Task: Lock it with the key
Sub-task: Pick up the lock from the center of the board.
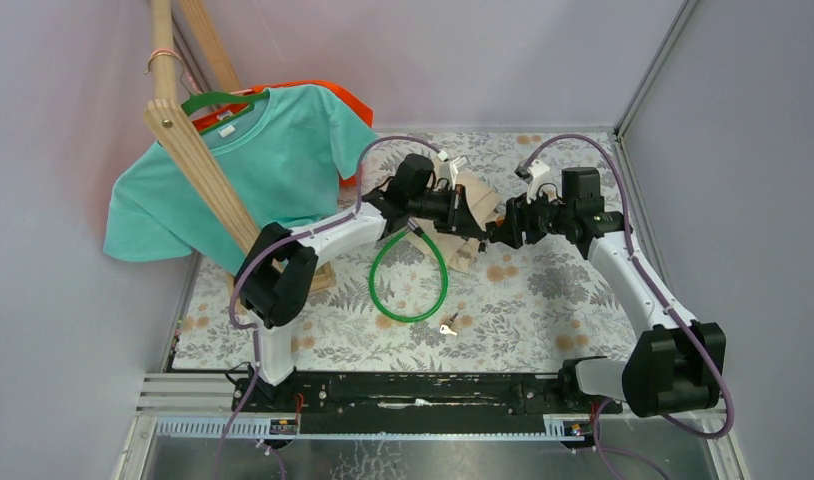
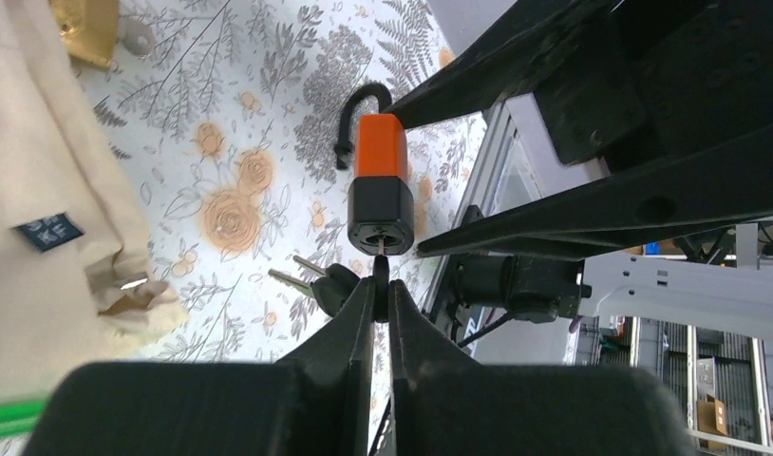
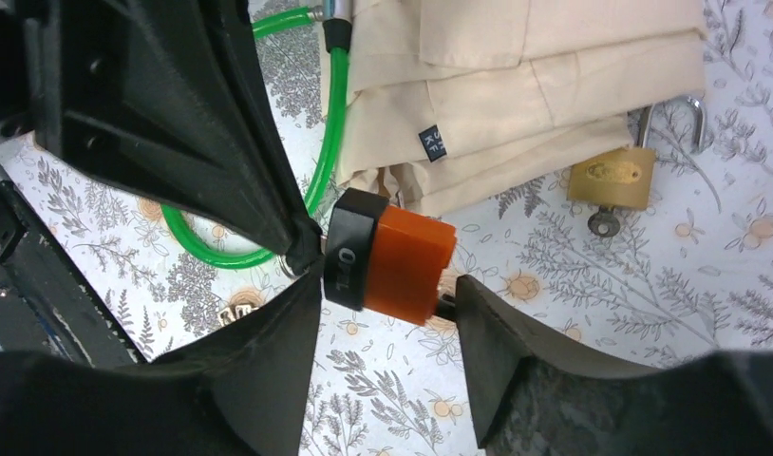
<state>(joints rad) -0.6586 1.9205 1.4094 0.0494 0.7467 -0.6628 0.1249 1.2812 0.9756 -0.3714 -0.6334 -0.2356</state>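
Left gripper [image 2: 381, 285] is clenched on the key [image 2: 379, 260], whose blade enters the black base of the orange padlock [image 2: 380, 180] straight ahead of the fingertips. Spare keys [image 2: 328, 285] hang just beside one finger. Right gripper [image 3: 383, 290] grasps the padlock end to end between its fingers, above the floral table [image 3: 601, 313], with beige cloth [image 3: 516, 104] and a brass padlock [image 3: 620, 180] lying beyond the fingertips.

A folded beige cloth [image 3: 535, 104] with a small dark label lies on the flower-printed table cover [image 1: 543, 300]. Just beside the cloth I see a brass padlock [image 3: 618, 180], a small key at its base. A looped green plastic tube [image 3: 337, 114] lies against the cloth's left side. Farther left of it, a teal T-shirt [image 1: 273, 170] hangs on a green hanger [image 1: 218, 100] from a slanted wooden rack [image 1: 198, 170].
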